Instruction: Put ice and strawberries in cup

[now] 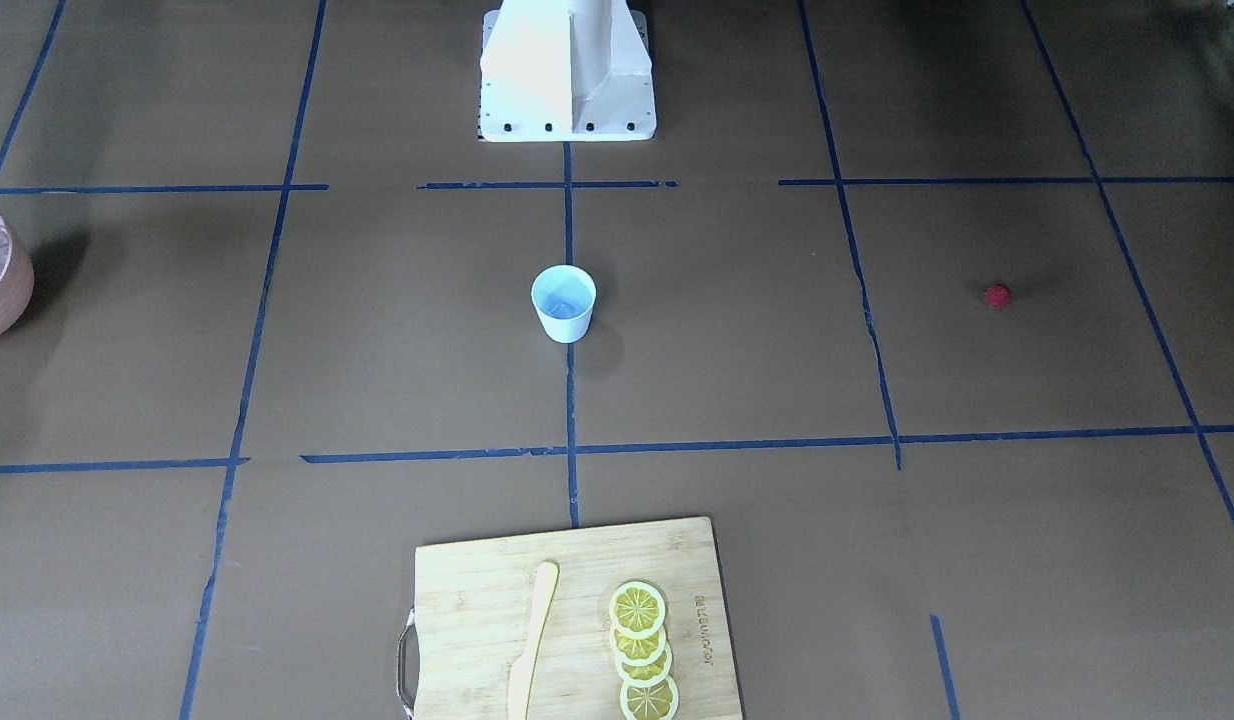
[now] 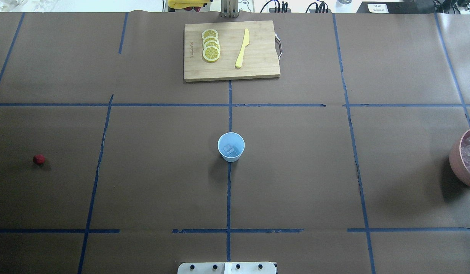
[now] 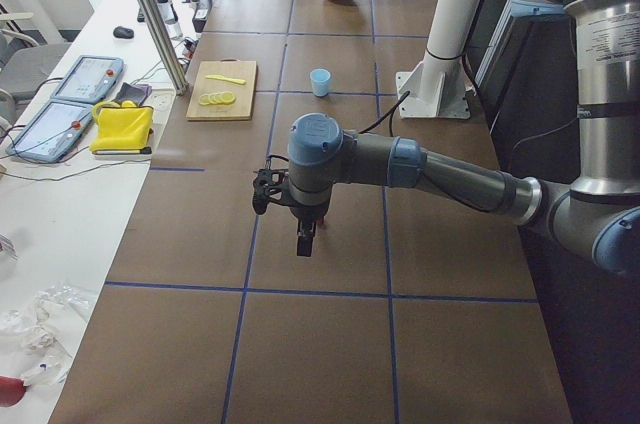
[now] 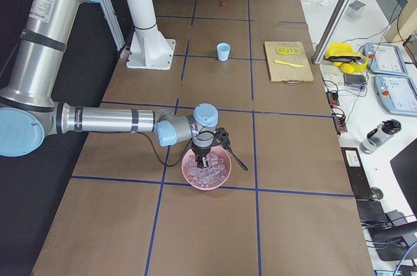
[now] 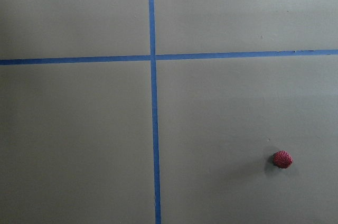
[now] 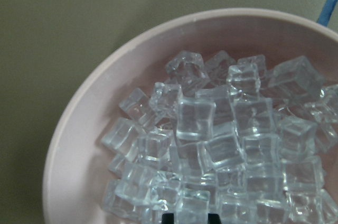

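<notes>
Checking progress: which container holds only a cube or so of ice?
The small pale blue cup, not the pink bowl: the bowl is heaped with cubes.

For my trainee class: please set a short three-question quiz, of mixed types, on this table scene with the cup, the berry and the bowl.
1. True or false: the strawberry lies inside the cup.
2. What fills the pink bowl? A) lemon slices B) ice C) berries
3. Which hand hangs over the pink bowl?

Key: 1 false; 2 B; 3 the right hand.
</notes>
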Robot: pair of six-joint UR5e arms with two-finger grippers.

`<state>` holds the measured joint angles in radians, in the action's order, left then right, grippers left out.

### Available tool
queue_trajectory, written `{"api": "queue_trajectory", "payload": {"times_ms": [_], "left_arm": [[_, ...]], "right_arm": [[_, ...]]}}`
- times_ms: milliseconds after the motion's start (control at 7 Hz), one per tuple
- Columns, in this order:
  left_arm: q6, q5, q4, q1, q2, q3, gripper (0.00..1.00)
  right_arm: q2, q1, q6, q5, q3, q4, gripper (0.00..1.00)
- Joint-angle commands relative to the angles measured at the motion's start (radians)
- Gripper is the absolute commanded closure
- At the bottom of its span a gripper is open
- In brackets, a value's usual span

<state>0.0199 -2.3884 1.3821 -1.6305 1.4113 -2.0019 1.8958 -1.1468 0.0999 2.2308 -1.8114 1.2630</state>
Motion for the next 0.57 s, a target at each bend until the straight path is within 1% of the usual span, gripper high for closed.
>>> {"api": "queue_trajectory", "payload": {"times_ms": [0,143,286,429], "left_arm": [[0.000,0.000,0.000,0.000,0.000,0.000,0.00],[0.000,0.000,0.000,0.000,0.000,0.000,0.00],[0.000,0.000,-0.001,0.000,0.000,0.000,0.00],[0.000,0.000,0.000,0.001,0.000,0.000,0.00]], "right_arm": [[0.002,-0.001,0.000,0.001,0.000,-0.001,0.74],[0.002,-0.001,0.000,0.001,0.000,-0.001,0.76],[0.002,-0.001,0.000,0.001,0.000,-0.001,0.80],[0.002,-0.001,0.000,0.001,-0.005,-0.002,0.87]]}}
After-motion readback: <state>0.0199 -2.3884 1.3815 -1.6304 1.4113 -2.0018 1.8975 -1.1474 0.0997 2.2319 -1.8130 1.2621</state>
